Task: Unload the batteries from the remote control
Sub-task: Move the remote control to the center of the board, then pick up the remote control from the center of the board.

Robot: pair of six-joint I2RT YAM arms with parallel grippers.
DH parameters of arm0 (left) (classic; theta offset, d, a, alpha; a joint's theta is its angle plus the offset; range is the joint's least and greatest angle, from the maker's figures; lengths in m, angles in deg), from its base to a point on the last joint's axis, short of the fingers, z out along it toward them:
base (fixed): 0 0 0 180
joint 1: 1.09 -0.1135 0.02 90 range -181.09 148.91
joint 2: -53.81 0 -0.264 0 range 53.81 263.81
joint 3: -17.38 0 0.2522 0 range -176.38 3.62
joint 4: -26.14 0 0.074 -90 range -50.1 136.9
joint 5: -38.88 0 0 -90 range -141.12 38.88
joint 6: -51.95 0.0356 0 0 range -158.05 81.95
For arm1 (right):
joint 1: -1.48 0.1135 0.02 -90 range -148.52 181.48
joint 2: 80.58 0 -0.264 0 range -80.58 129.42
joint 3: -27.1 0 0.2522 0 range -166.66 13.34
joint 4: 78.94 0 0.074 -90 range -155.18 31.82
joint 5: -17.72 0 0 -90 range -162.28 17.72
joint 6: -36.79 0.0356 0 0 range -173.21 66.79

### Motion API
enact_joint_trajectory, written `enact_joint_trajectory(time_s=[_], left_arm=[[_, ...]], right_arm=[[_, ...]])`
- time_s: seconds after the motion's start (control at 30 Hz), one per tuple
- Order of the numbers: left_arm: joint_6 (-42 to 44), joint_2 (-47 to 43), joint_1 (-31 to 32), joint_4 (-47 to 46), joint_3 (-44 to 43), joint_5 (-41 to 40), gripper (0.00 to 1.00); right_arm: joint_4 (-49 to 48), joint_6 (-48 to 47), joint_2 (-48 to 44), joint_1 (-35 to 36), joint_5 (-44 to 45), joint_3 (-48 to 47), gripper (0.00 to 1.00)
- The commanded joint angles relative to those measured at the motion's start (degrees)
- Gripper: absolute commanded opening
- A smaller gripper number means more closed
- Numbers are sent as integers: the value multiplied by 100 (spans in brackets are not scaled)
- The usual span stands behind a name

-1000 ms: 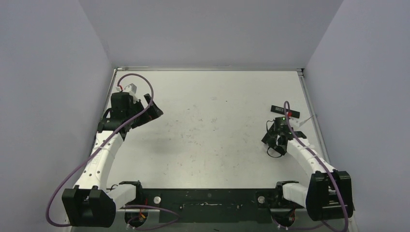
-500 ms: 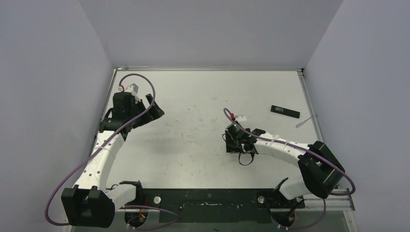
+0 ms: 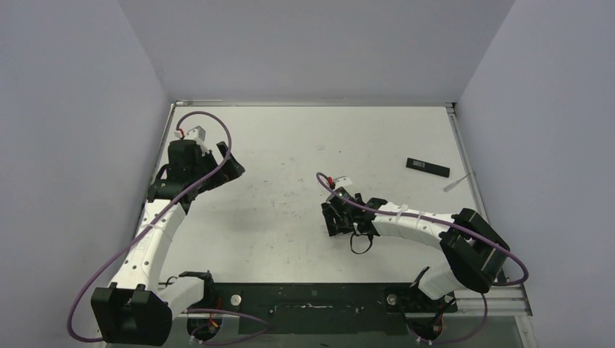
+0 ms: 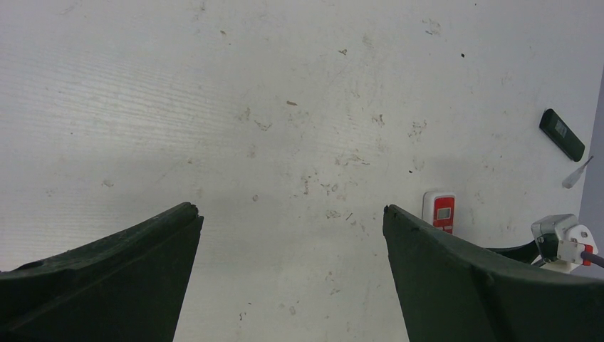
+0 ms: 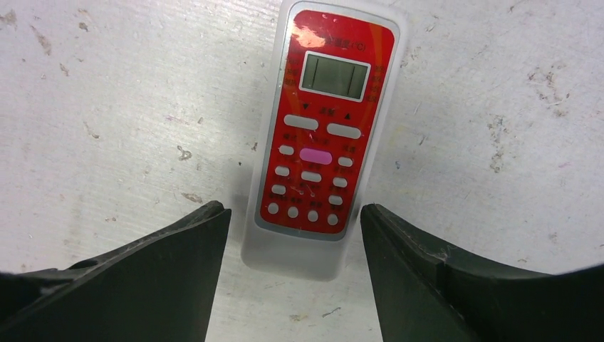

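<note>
A red-and-white remote control (image 5: 318, 135) lies face up on the table, with a small screen above rows of buttons. My right gripper (image 5: 292, 214) is open, one finger on each side of the remote's lower end with a gap on both sides. The left wrist view shows the same remote (image 4: 439, 211) past my open, empty left gripper (image 4: 288, 210). From above, the right gripper (image 3: 336, 216) covers the remote near mid-table, and the left gripper (image 3: 230, 168) hangs at the far left. No batteries are in view.
A slim black bar-shaped item (image 3: 427, 167) and a small white piece (image 3: 455, 183) lie near the right edge of the table (image 3: 290, 145). Both also appear in the left wrist view, the black item (image 4: 562, 134) above the white piece (image 4: 577, 173).
My right arm has swept left from the table's right side to its middle, and its jaws have widened. The left arm has barely moved.
</note>
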Motion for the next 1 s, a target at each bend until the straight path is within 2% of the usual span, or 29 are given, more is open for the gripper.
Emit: enact_joint_trajectory(time_s=[0.0, 0.1, 0.37, 0.47, 0.53, 0.7, 0.8, 0.97], left_arm=[[12, 29, 25, -191, -89, -7, 99], [25, 5, 25, -171, -76, -25, 99], [-1, -10, 25, -197, -80, -2, 97], [-22, -6, 25, -140, -116, -84, 97], [-32, -18, 25, -113, -118, -135, 97], [-14, -20, 17, -22, -98, -270, 97], [-99, -21, 8, 21, -105, -372, 97], [-157, 15, -32, 106, -122, -471, 97]], right_arm=[[-251, 273, 77, 1, 104, -48, 70], [-158, 420, 54, 2, 213, -117, 75], [307, 739, -284, 8, 912, -492, 100], [363, 994, -424, -3, 1406, -470, 90], [171, 993, -512, 2, 1640, -299, 90], [835, 1380, -81, -68, 1517, -387, 90], [520, 1567, -160, 100, 1290, -159, 90], [-114, 1730, -251, 107, 658, 179, 98]])
